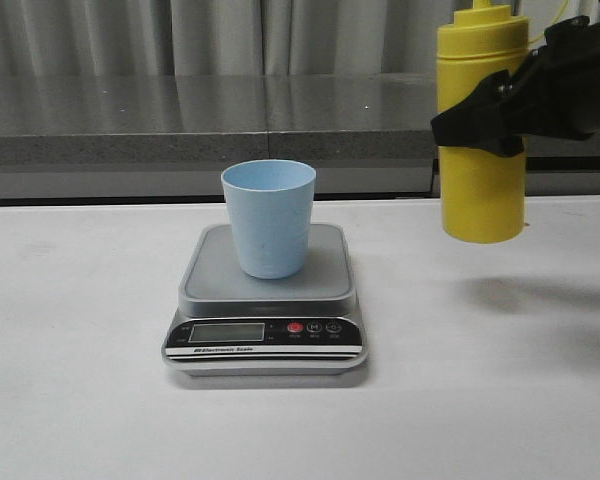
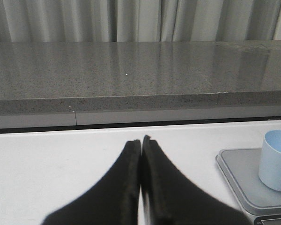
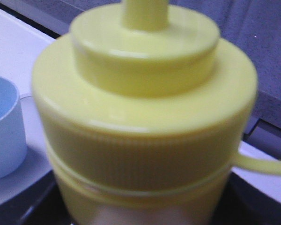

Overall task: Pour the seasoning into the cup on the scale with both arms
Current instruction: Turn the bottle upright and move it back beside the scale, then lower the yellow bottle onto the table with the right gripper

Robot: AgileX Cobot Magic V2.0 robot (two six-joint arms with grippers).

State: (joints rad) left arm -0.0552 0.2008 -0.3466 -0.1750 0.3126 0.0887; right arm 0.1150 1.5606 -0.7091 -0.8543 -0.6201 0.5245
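The right tool (image 1: 500,110) grips the bottle (image 1: 482,180) upright in the air, right of the cup (image 1: 269,218), which stands on the scale (image 1: 266,300). The left tool (image 2: 141,140) is closed and empty above the bench (image 1: 80,350). The carrying step is in hand; next the bottle must come down to the bench and be let go.
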